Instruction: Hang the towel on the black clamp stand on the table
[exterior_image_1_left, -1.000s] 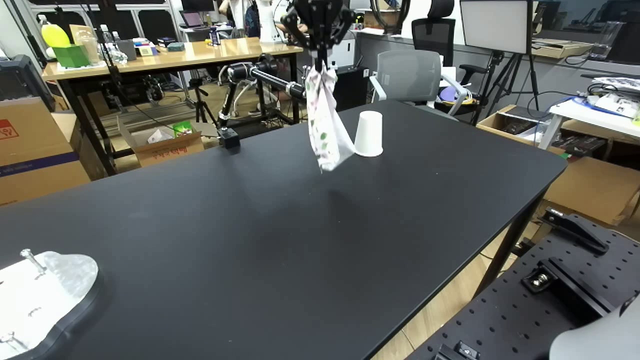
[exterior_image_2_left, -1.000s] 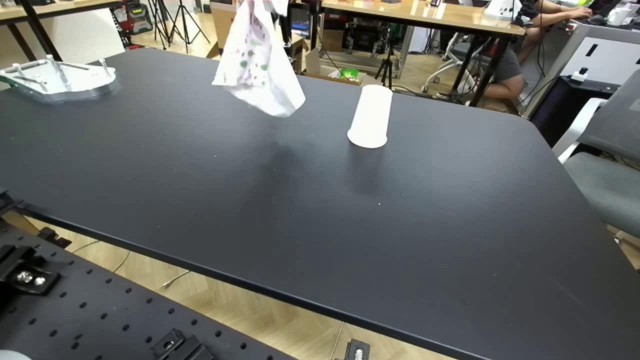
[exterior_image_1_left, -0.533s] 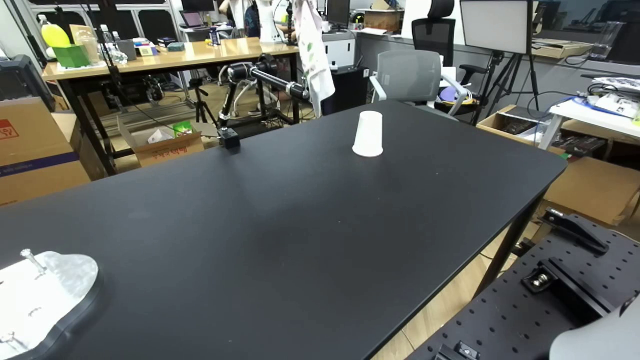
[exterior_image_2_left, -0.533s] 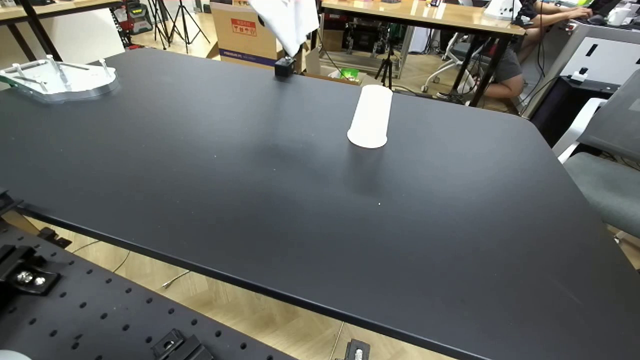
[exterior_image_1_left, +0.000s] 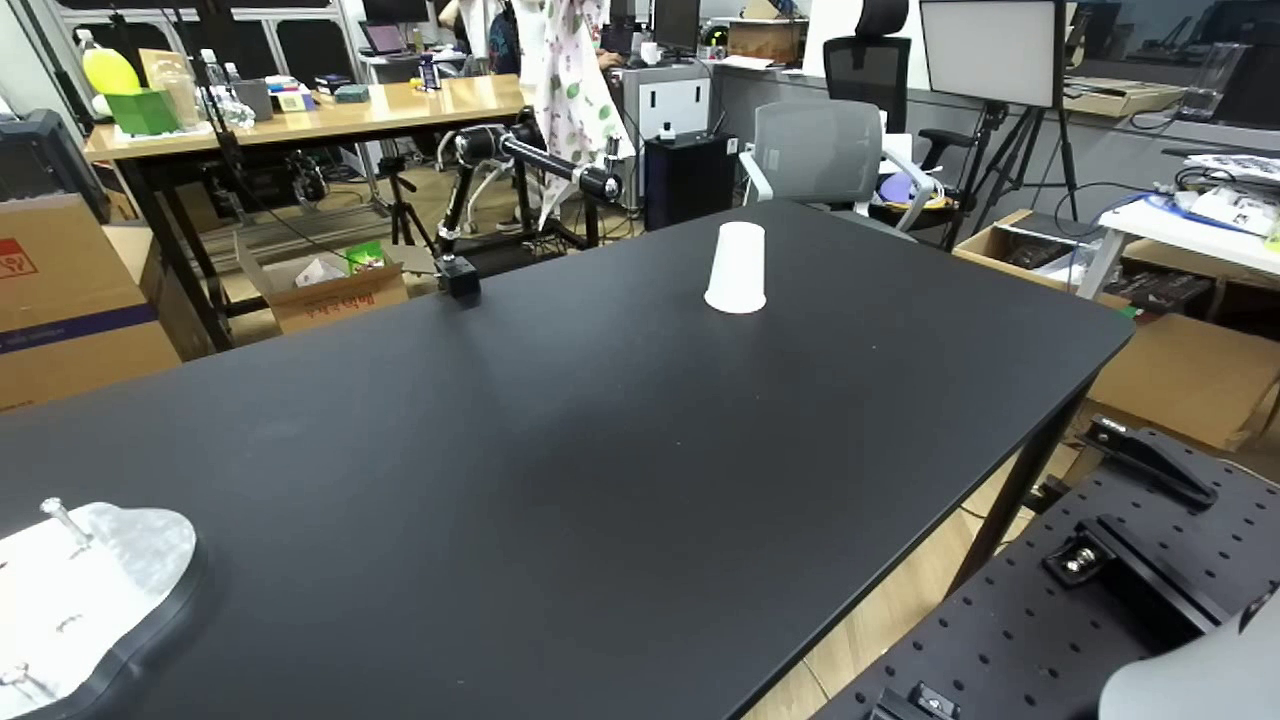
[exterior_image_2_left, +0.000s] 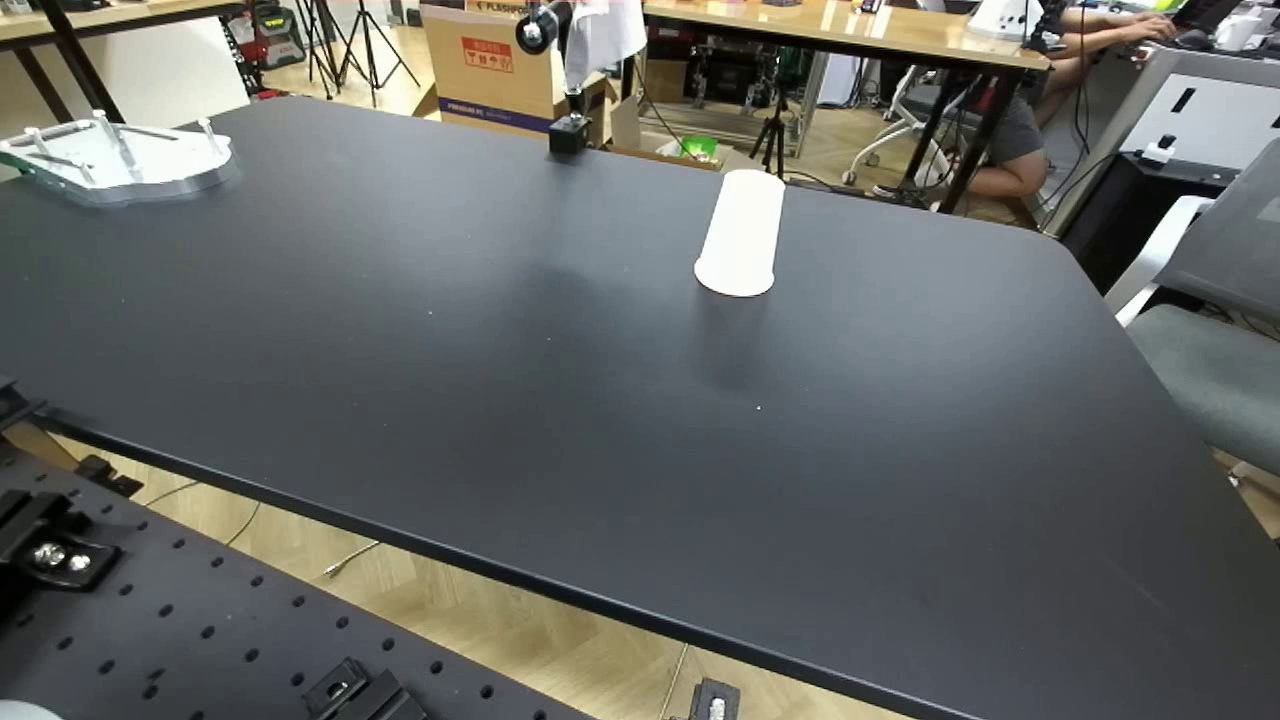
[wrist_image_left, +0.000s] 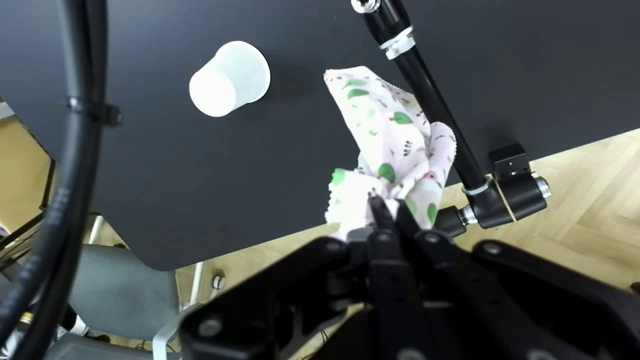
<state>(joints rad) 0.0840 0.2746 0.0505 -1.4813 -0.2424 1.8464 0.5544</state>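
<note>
In the wrist view your pincer (wrist_image_left: 389, 202) was pinching the towel (wrist_image_left: 392, 135), w/ the fabric bunched right at the fingertips (wrist_image_left: 381, 215). The towel was white w/ green leaf prints & a zigzag edge, and hung just beside the black clamp stand (wrist_image_left: 435, 102), w/ the dark surface (wrist_image_left: 200, 165) & wood floor (wrist_image_left: 590, 200) showing behind it. Couldn't tell if it touched the stand. In an exterior view you had the stand's arm (exterior_image_1_left: 555, 163) crossing in front of the towel, w/ a corner dangling lower than the arm & the upper part cut off by the frame. In an exterior view the towel overlapped part of the stand's post (exterior_image_2_left: 575, 103), & the base block (exterior_image_2_left: 568, 135) sat at the surface's edge.

You also had a white cup (exterior_image_1_left: 737, 268) upside down on the surface in both exterior views, well apart from a white board (exterior_image_1_left: 110, 570) w/ metal pegs at L. A grey chair (exterior_image_1_left: 815, 150) stood just past the surface's edge. In the wrist pic a black cable (wrist_image_left: 82, 150) ran down the L side.
</note>
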